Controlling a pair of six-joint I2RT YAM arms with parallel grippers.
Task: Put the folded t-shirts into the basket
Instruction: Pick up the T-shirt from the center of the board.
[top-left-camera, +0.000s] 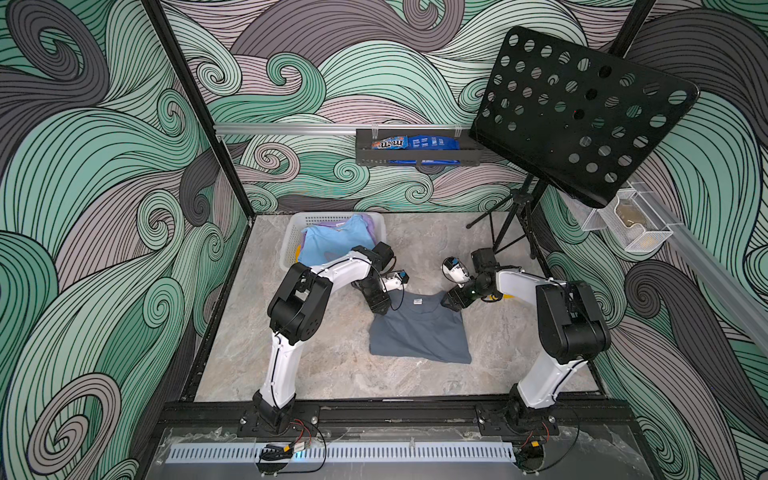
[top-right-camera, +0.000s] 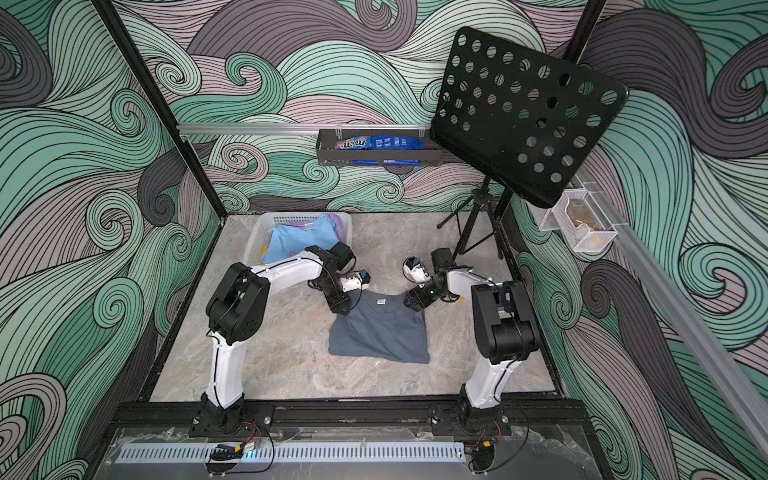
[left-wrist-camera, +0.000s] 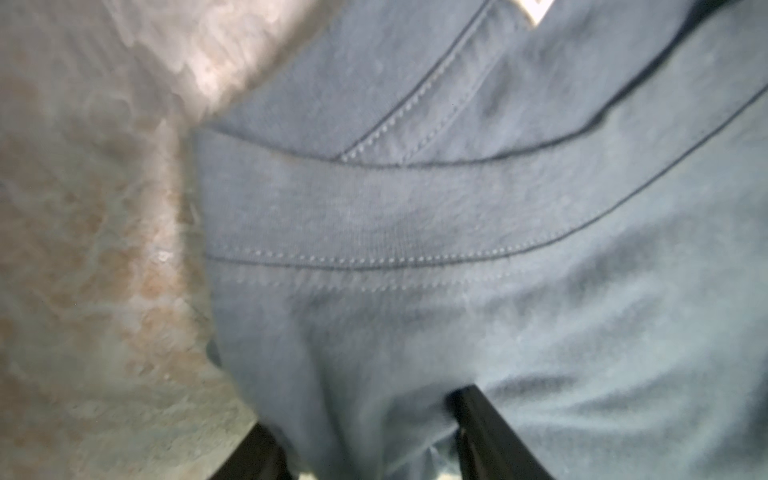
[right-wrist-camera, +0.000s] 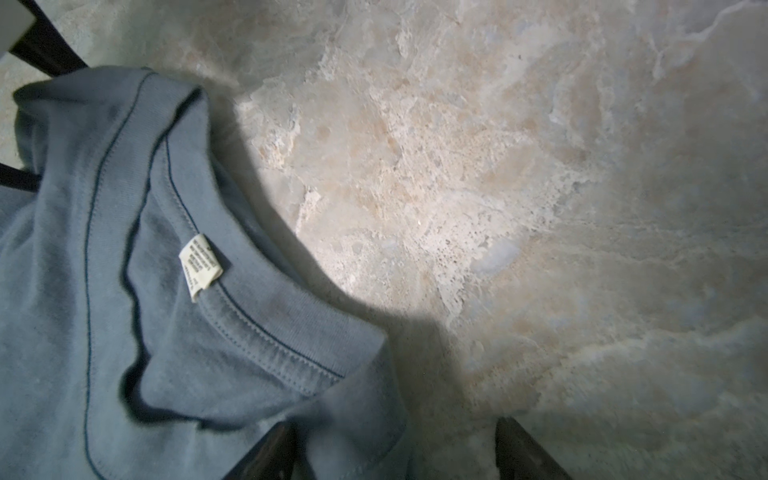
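In both top views the dark grey tee (top-left-camera: 419, 332) (top-right-camera: 380, 332) lay folded on the marbled table (top-left-camera: 332, 374), its collar corners hidden under the left gripper (top-left-camera: 380, 307) and right gripper (top-left-camera: 451, 301). The white grid-walled basket (top-left-camera: 291, 232) at the far corner held the light blue tee (top-left-camera: 332, 245) over the lilac tee (top-left-camera: 370, 224), with a mustard sliver (top-left-camera: 298, 250) barely showing. The blurred left wrist view showed black fingers (left-wrist-camera: 490, 440) half-closed around bunched knit, the grip uncertain. The right wrist view showed wide-set jaws straddling a shoulder corner, and an unreadable collar label (right-wrist-camera: 200, 266).
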